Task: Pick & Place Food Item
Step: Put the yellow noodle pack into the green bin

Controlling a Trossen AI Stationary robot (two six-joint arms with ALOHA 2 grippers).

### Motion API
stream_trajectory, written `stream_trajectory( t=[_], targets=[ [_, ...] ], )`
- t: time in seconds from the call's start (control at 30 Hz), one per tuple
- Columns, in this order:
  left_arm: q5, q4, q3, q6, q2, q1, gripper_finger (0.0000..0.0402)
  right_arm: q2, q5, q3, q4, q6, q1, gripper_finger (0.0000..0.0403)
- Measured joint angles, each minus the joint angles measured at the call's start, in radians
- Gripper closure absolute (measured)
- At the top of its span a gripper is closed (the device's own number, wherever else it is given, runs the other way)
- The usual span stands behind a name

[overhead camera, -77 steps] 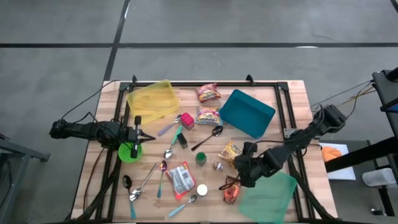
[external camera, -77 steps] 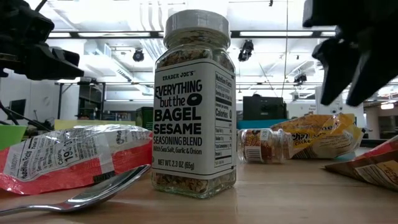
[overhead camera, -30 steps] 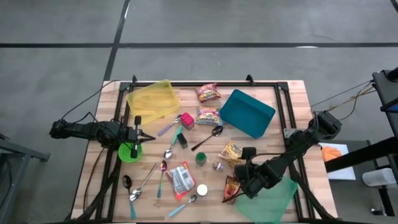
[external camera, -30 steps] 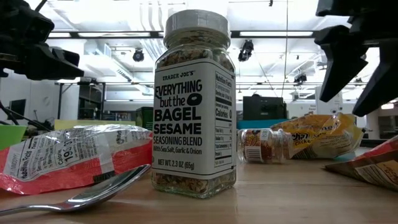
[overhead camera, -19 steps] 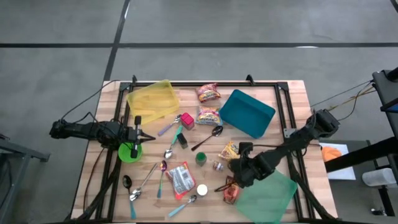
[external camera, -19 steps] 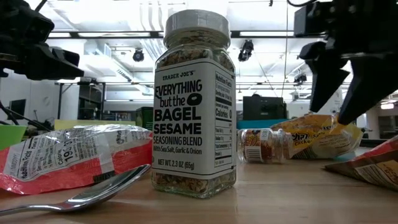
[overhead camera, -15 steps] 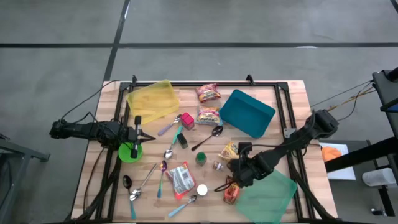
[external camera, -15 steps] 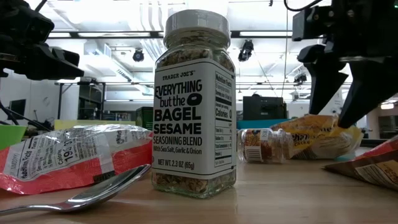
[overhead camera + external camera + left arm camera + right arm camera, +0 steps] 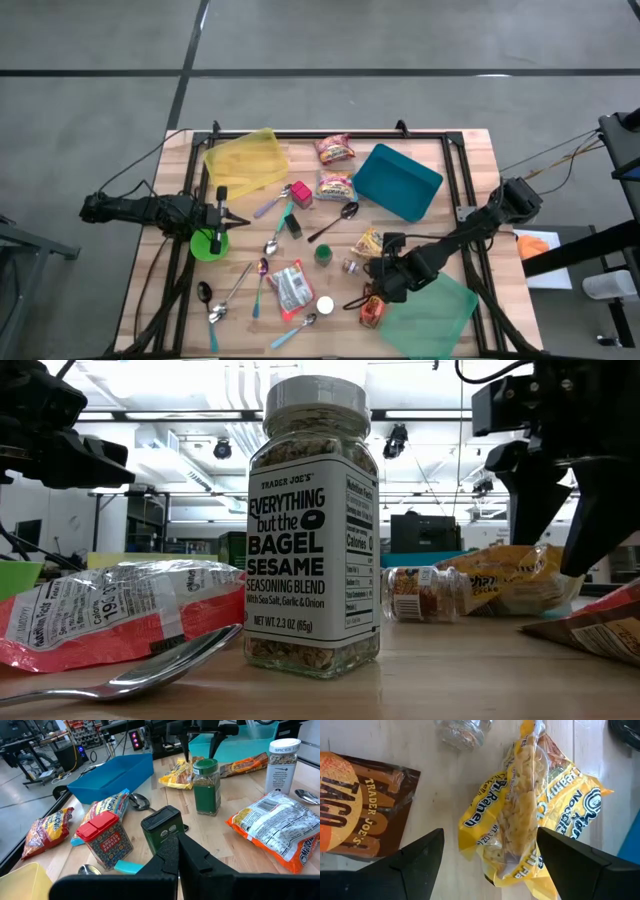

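A yellow ramen packet (image 9: 372,243) (image 9: 530,820) lies flat on the wooden table, right of centre. My right gripper (image 9: 381,268) (image 9: 490,865) hangs open just above it, pointing steeply down, with a finger on either side of the packet's near end and touching nothing. In the low view its fingers (image 9: 565,525) stand above the packet (image 9: 505,585). A brown and orange taco packet (image 9: 360,815) lies beside it. My left gripper (image 9: 221,212) (image 9: 175,855) waits shut at the table's left edge, above a green bowl (image 9: 207,244).
A small jar (image 9: 350,267) lies on its side next to the ramen. A light green bin (image 9: 432,315) sits at the near right, a teal tray (image 9: 397,180) at the far right and a yellow tray (image 9: 245,160) at the far left. Spoons, spice jars (image 9: 312,520) and snack packets lie between.
My right gripper has hardly shifted sideways. It has sunk slightly, turned a little at the wrist, and stayed open.
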Motion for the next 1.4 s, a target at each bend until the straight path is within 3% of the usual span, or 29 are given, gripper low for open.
stream_trajectory(
  t=[0.83, 1.4],
  targets=[
    [0.0, 0.0, 0.0, 0.0, 0.002, 0.0, 0.0401, 0.036, 0.002, -0.013, 0.006, -0.005, -0.018, 0.0091],
    [0.0, 0.0, 0.0, 0.0, 0.002, 0.0, 0.0401, 0.035, 0.005, -0.014, -0.001, -0.005, -0.019, 0.0284]
  ],
)
